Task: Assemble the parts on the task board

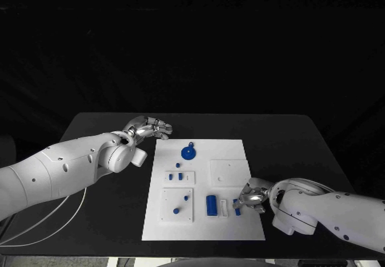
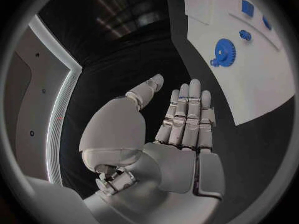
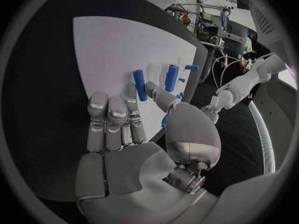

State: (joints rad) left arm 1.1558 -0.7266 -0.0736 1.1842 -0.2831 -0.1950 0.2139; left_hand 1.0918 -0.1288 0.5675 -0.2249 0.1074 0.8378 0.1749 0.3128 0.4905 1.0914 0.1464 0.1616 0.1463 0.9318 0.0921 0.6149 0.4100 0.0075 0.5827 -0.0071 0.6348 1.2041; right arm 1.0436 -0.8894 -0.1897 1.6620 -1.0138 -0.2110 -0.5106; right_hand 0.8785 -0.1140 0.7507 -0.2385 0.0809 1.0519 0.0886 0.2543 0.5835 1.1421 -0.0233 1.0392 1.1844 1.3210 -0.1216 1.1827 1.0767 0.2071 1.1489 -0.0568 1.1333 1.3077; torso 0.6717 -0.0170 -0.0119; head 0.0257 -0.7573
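1. Task board (image 1: 232, 228) in the head view: white plate in the middle of the black table (image 1: 297, 139), with blue parts on it. Round blue gear (image 1: 188, 152) near the top of the plate. Long blue bar (image 1: 212, 204) low down, beside the empty white slot.
2. Left hand (image 1: 147, 129) up at the upper left of the plate, off the board, holding nothing, fingers a bit curled. Probably waiting its turn.
3. Right hand (image 1: 252, 198) down at the lower right edge of the plate, right by a small blue piece (image 1: 237, 207). Probably there to grab or push it. Can't tell if holding it.
4. Left wrist view: left hand (image 2: 181, 119) flat, fingers straight, nothing in it. Gear (image 2: 224, 50) and board (image 2: 255, 89) at the upper right, well apart from the fingers.
5. Right wrist view: right hand (image 3: 134, 122) reaching over the board (image 3: 112, 50). Blue bar (image 3: 140, 84) just past the fingertips. Bit of blue by the thumb, maybe pinched, can't tell.
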